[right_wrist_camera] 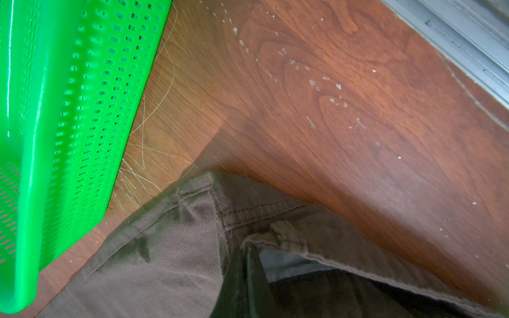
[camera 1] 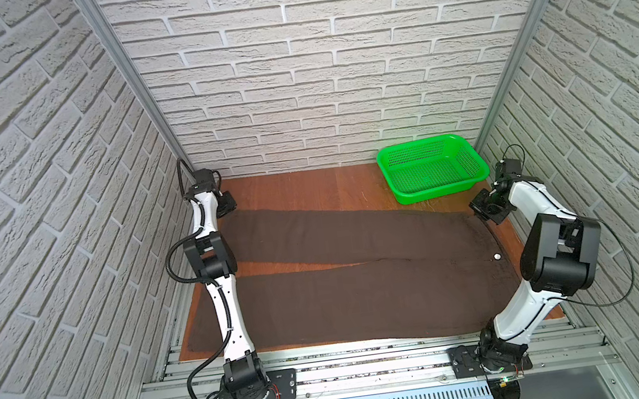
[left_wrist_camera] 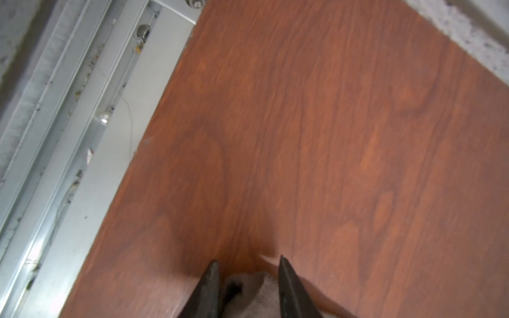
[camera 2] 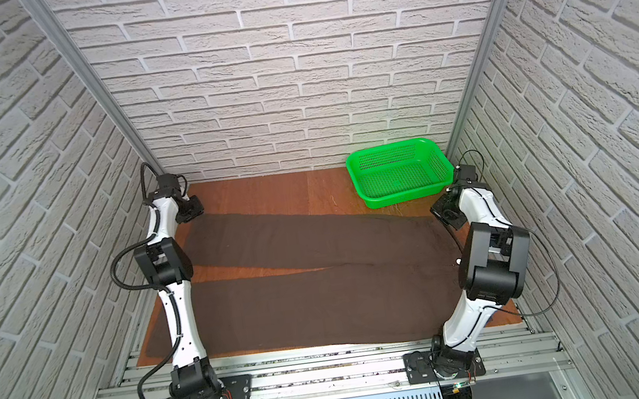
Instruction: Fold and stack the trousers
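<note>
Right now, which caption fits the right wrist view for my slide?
The right gripper pinches the trousers at the waistband, beside the green basket on the table.

Matt brown cloth trousers (camera 1: pixel 365 303), glossy green plastic basket (camera 1: pixel 440 189), smooth wood-grain table (camera 1: pixel 287 188)

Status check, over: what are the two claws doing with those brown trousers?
Left gripper open around a leg hem. Right gripper shut on the waistband corner. The trousers flat, unfolded, on the table. Green basket near the waistband, nothing blocking.
</note>
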Available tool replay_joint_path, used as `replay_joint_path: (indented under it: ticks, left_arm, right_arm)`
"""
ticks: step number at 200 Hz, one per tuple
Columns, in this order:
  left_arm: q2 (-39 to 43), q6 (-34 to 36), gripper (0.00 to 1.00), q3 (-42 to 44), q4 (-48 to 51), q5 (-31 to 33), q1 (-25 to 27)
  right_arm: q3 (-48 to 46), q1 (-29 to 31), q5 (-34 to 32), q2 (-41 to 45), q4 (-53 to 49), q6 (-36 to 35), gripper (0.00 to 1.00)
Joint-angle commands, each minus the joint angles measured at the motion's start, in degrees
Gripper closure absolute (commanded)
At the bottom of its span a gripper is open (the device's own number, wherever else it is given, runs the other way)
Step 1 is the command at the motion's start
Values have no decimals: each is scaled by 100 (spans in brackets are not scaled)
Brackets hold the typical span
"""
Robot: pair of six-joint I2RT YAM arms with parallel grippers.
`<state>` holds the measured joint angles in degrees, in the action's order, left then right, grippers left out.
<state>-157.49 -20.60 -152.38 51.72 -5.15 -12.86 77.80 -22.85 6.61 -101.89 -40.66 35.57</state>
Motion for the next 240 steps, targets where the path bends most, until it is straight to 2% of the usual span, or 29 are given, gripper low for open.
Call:
replay_joint_path:
  ticks: [1, 48, 77, 106, 137, 166, 205, 240]
  left_arm:
    - [-78, 90, 76, 65, 154, 81, -39]
    - [237, 155, 100, 163, 128, 251, -44]
    - [497, 40, 100, 203, -69, 372, -89]
    - [1000, -54, 100, 610, -526, 530, -248]
    - [1550, -315, 100, 1132, -922, 194, -619]
    - [1912, -259, 100, 1402, -914, 67, -823]
    - [2715, -416, 100, 2544, -1506, -176, -1114]
    - [3122, -510, 100, 3326, -1828, -301, -1260]
  right_arm:
    - [33, 64, -11, 76, 55, -15, 94]
    - [81, 79, 11, 82, 65, 19, 95]
    - [280, 62, 60, 103, 12, 37, 95]
    - [496, -28, 227, 147, 30, 64, 95]
    - [586, -248, 440, 318, 250, 112, 95]
    - [584, -414, 622, 486, 425, 160, 95]
    - [476, -654, 614, 777, 524, 145, 95]
    - [253, -712, 443, 904, 679, 32, 95]
